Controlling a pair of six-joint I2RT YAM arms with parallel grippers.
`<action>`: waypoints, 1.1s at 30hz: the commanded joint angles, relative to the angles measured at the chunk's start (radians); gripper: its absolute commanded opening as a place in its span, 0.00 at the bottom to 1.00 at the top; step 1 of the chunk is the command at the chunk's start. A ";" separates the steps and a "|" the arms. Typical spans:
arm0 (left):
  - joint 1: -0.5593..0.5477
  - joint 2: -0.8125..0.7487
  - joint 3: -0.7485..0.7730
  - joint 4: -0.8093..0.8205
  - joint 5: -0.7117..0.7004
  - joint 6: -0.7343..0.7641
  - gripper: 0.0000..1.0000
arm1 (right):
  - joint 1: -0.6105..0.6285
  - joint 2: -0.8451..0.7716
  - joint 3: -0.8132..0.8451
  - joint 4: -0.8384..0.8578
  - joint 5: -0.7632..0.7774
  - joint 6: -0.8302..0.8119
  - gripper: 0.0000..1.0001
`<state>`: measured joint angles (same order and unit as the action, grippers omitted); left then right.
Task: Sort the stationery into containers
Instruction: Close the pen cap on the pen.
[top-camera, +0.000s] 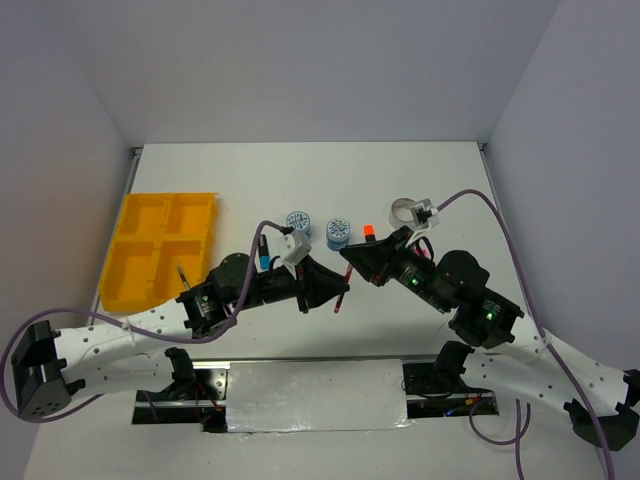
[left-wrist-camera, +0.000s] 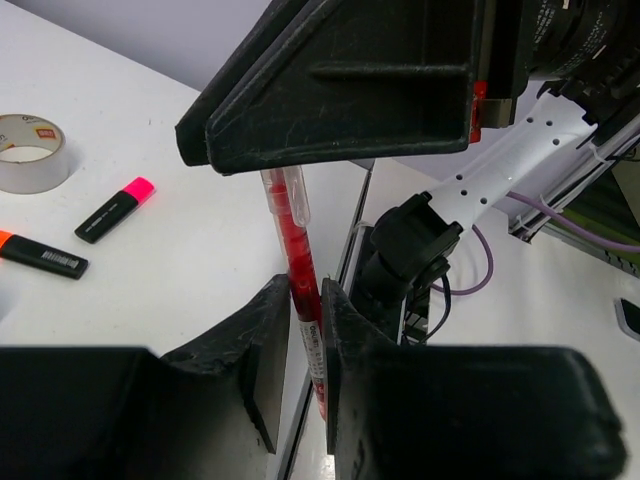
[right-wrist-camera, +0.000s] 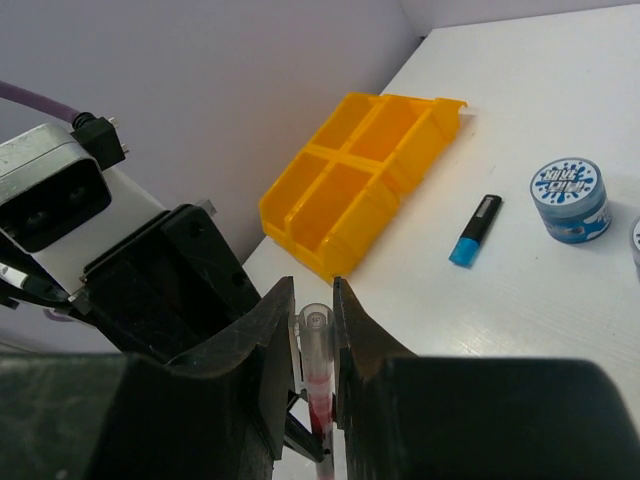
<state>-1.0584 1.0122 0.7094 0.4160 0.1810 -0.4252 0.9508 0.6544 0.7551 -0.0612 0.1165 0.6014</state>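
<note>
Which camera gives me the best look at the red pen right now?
Left wrist: the red pen shows most of its barrel, standing between the fingers of the left gripper. Right wrist shows only its clear end pinched in the right gripper. Top view shows just short red parts of it by the grippers.

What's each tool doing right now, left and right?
Left tool: closing on the red pen, on its lower part.
Right tool: closed on the same red pen, at its other end.
</note>
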 joint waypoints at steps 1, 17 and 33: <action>-0.005 0.025 0.039 0.079 0.038 -0.003 0.29 | -0.003 0.017 0.052 0.038 -0.021 0.012 0.00; -0.002 0.046 0.062 0.070 -0.008 -0.021 0.00 | -0.001 -0.002 0.018 0.058 -0.052 -0.002 0.00; 0.190 0.031 0.341 0.012 0.116 -0.053 0.00 | 0.149 0.131 -0.394 0.435 -0.046 0.056 0.00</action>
<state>-0.9356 1.0649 0.8730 0.0711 0.3126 -0.4721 1.0229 0.6975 0.4633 0.4950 0.2291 0.6159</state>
